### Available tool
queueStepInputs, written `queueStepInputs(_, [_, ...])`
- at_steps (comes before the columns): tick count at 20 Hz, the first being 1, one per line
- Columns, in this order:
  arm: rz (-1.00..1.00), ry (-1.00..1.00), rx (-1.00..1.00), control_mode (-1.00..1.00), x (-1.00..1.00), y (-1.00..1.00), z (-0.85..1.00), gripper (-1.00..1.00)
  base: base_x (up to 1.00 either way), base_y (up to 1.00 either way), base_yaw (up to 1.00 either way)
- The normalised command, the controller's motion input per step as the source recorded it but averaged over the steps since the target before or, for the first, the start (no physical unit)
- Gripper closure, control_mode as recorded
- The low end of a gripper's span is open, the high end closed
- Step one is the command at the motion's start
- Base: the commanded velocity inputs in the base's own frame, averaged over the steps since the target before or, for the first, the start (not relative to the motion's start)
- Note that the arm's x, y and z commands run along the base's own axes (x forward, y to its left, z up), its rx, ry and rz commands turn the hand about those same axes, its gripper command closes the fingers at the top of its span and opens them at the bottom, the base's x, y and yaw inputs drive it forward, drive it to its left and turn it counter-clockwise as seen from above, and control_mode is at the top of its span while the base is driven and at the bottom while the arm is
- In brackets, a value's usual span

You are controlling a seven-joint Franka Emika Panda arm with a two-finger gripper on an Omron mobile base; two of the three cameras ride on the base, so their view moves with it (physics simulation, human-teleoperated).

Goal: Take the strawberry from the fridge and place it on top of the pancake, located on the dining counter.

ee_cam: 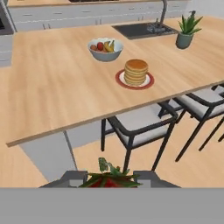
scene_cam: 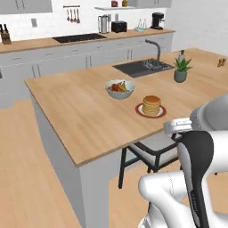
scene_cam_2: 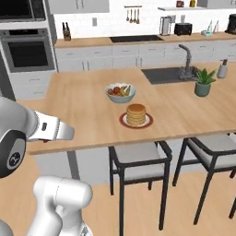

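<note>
gripper (ee_cam: 109, 180) closed on the strawberry (ee_cam: 109, 181), seen from the hand view, apparently short of the bench (ee_cam: 52, 87) edge. beyond, on the bench, pancake (scene_cam: 152, 105) beside fruit bowl (scene_cam: 120, 88); base views also show sink (scene_cam_2: 168, 74).

Home kitchen: island w/ sink (scene_cam: 141, 67), wall oven (scene_cam_2: 27, 53), cooktop (scene_cam: 79, 38).
</note>
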Motion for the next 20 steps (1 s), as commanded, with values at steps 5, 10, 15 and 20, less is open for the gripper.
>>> queueStepInputs(5, [0.00,0.00,0.00,1.00,0.00,0.00,0.00,1.00,0.00,-0.92,0.57])
queueStepInputs(10, [0.00,0.00,0.00,1.00,0.00,0.00,0.00,1.00,0.00,-0.92,0.57])
queueStepInputs(15, [0.00,0.00,0.00,1.00,0.00,0.00,0.00,1.00,0.16,-0.98,0.42])
queueStepInputs(20, [0.00,0.00,0.00,1.00,0.00,0.00,0.00,1.00,0.52,-0.65,0.26])
